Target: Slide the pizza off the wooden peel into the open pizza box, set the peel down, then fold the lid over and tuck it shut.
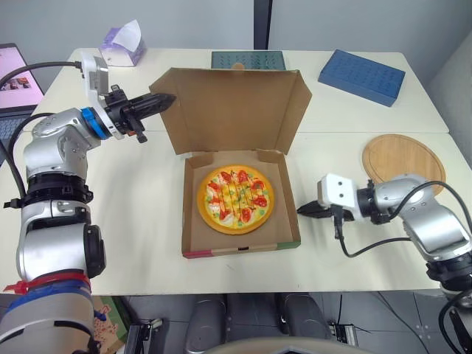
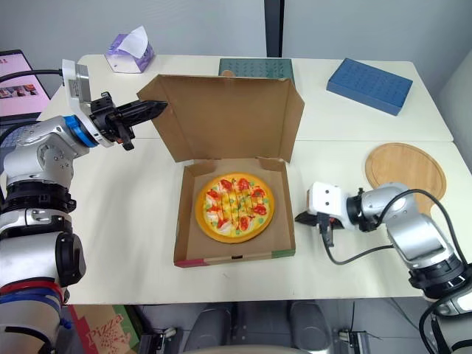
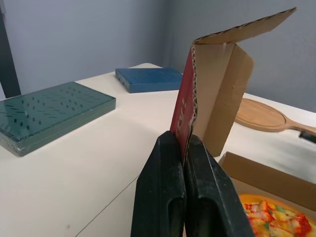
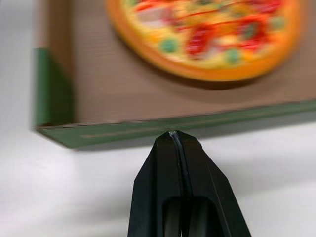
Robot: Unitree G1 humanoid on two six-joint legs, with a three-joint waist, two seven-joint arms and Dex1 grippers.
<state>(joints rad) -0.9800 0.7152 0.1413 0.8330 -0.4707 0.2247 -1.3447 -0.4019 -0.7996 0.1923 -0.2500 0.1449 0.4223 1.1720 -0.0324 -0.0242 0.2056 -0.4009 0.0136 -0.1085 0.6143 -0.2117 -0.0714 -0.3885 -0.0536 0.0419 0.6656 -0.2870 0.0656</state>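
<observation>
Pizza [image 1: 236, 199] boxed, peel [image 1: 402, 158] down: fingers of the left gripper [image 1: 168, 98] clamp the lid [image 1: 232, 103], likely folding it forward next; the right gripper [image 1: 302, 211] has its fingers together.

2 head views look down over the pizza box [image 1: 285, 221] from its front, sharing all of it. Wrist views sit close: left at its lid [image 3: 217, 74], right facing its wall [image 4: 173, 129].

Along the far edge of the white table [image 1: 133, 221], a lavender tissue box [image 1: 124, 46] with a white tissue poking up sits at the left corner. A flat dark-green perforated slab [image 1: 248, 60] lies mid-edge, and a flat blue perforated slab [image 1: 362, 76] lies angled, over to the right. Off the left side, an open laptop [image 1: 11, 81] glows pink.
</observation>
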